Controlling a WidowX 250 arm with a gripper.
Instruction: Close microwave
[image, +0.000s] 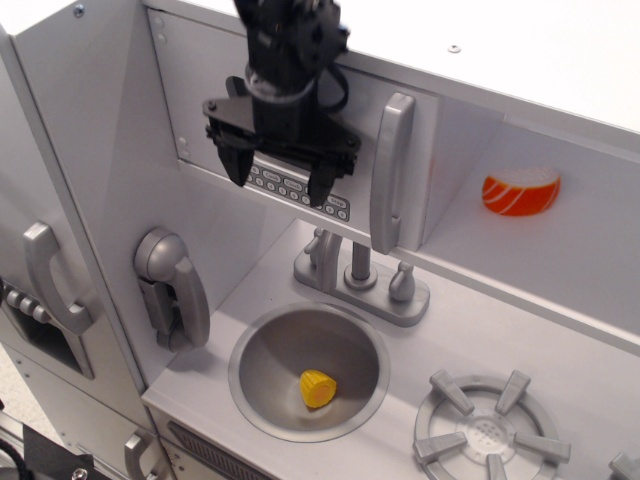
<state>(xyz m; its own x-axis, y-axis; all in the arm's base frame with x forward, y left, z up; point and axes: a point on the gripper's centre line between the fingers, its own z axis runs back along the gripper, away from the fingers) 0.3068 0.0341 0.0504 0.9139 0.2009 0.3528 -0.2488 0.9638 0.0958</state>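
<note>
The microwave (210, 105) is a white box compartment at the upper middle of the toy kitchen. Its white door lies nearly flat against the front of the box, with the grey vertical bar handle (390, 170) at its right edge and the grey button strip (296, 189) along its bottom. My black gripper (280, 180) is open and empty, with both fingers pointing down in front of the door, over the button strip. It hides most of the door's window.
A doorless cubby to the right holds an orange-white toy (520, 190). Below are a grey faucet (360, 275), a round sink (310, 372) with a yellow toy (318, 388) in it, and a stove burner (492, 432). Grey-handled fridge doors (50, 275) and a grey phone (172, 288) stand at the left.
</note>
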